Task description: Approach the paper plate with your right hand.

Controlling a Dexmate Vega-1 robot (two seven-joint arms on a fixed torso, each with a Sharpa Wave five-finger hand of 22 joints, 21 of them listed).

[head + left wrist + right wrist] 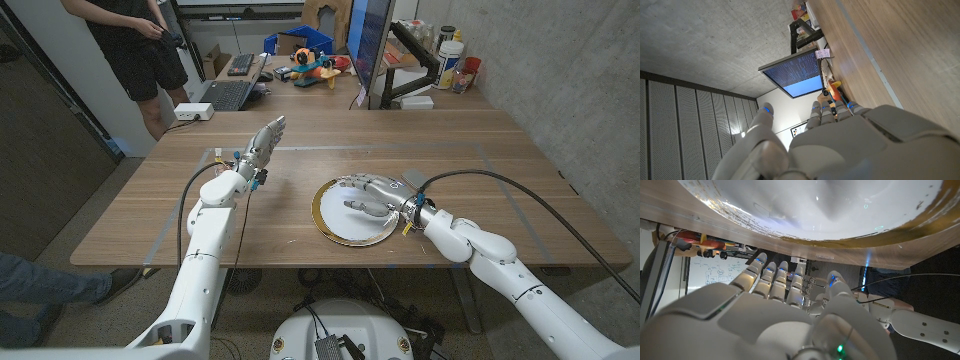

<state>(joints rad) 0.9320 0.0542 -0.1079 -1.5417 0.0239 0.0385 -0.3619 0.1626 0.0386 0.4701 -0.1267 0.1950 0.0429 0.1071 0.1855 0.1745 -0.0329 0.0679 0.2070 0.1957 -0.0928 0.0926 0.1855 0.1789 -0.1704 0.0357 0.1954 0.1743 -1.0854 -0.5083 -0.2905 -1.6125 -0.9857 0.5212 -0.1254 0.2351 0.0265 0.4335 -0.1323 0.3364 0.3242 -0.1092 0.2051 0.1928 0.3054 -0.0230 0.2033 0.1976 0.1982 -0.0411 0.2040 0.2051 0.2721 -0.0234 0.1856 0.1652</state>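
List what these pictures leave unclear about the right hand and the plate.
- Height: in the head view the right hand covers part of the paper plate; it is hovering, but exactly how high cannot be told.
- Plate's right rim: hidden under that hand.
- Right wrist view: plate cut off by the edges.

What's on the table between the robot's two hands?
In the head view, only bare wood lies between the left hand and the plate. The right hand is already over that gold-rimmed paper plate.
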